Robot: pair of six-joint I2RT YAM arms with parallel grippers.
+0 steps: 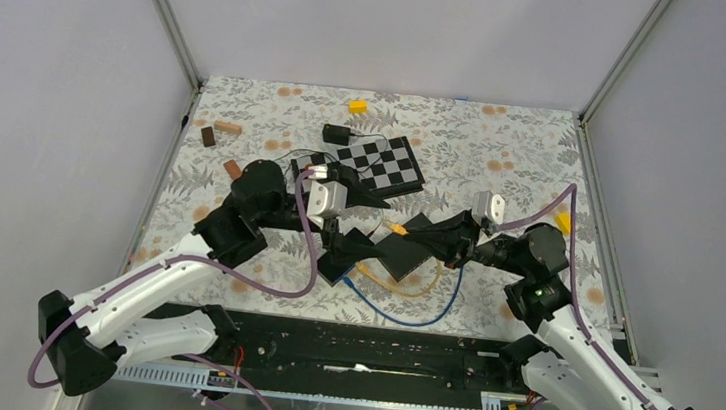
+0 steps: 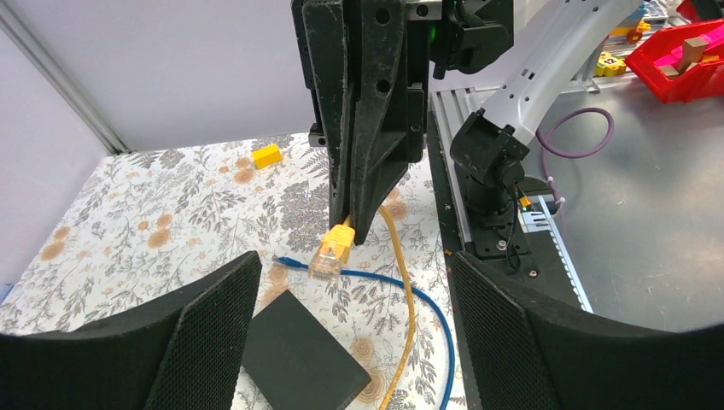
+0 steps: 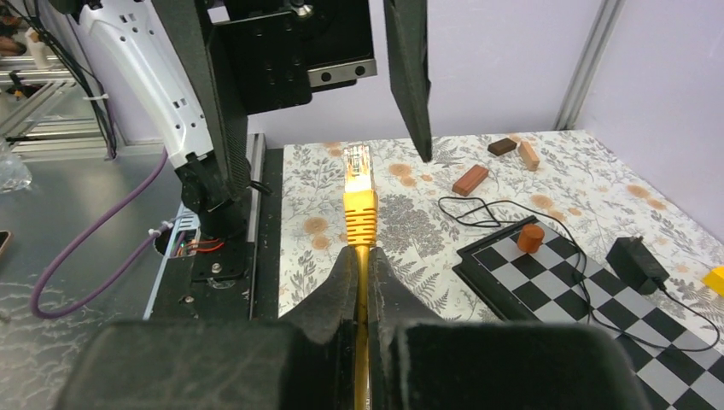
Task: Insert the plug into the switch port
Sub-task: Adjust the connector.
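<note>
plug (image 3: 359,192) — yellow, pinched in right claw (image 3: 362,260); red bin (image 2: 674,81) holds wooden block (image 2: 693,49).

The bench (image 1: 506,138) carries one yellow cable (image 2: 411,299) and one blue cable (image 2: 446,342), three brown blocks (image 1: 208,136) (image 1: 229,128) (image 1: 233,168), two yellow blocks (image 1: 358,106) (image 1: 563,221), one checkerboard (image 1: 383,164), one red cylinder (image 3: 531,237) and one black adapter (image 1: 337,134).
</note>
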